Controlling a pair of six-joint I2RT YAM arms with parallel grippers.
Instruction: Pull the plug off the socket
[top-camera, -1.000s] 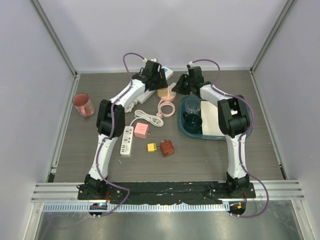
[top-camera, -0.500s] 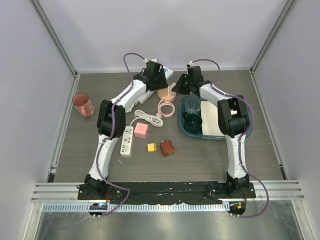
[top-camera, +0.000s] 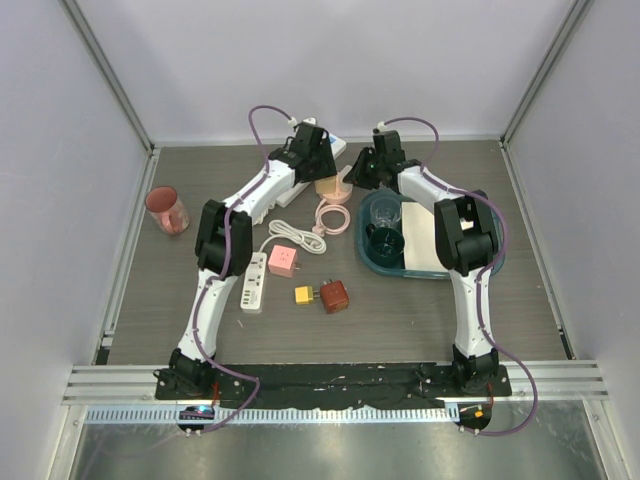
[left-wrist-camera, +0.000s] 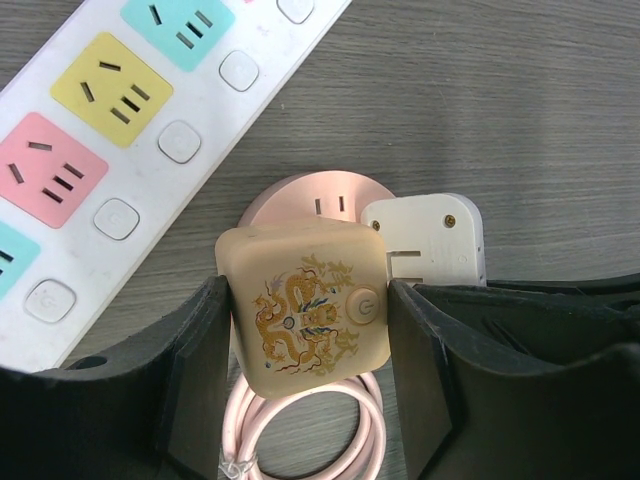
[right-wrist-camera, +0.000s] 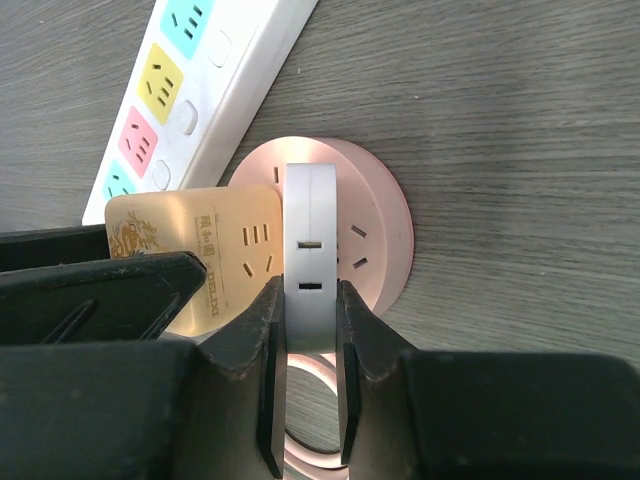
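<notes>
A round pink socket (top-camera: 343, 190) lies at the back middle of the table, its pink cable (top-camera: 333, 215) coiled in front. A beige cube adapter with a gold dragon print (left-wrist-camera: 300, 300) and a flat white plug (right-wrist-camera: 310, 230) stand on it side by side. My left gripper (left-wrist-camera: 305, 330) is shut on the beige cube, a finger on each side. My right gripper (right-wrist-camera: 311, 320) is shut on the white plug, pads against its flat faces. The socket also shows in the left wrist view (left-wrist-camera: 300, 195) and the right wrist view (right-wrist-camera: 375, 230).
A white power strip with coloured outlets (left-wrist-camera: 130, 130) lies just behind the socket. A teal tray (top-camera: 372, 258) with cups is on the right, a red cup (top-camera: 167, 210) on the left. A second strip (top-camera: 254, 282), a pink adapter (top-camera: 284, 262) and small plugs (top-camera: 334, 296) lie nearer.
My left gripper has barely moved at the socket. The right arm and the socket have not visibly moved.
</notes>
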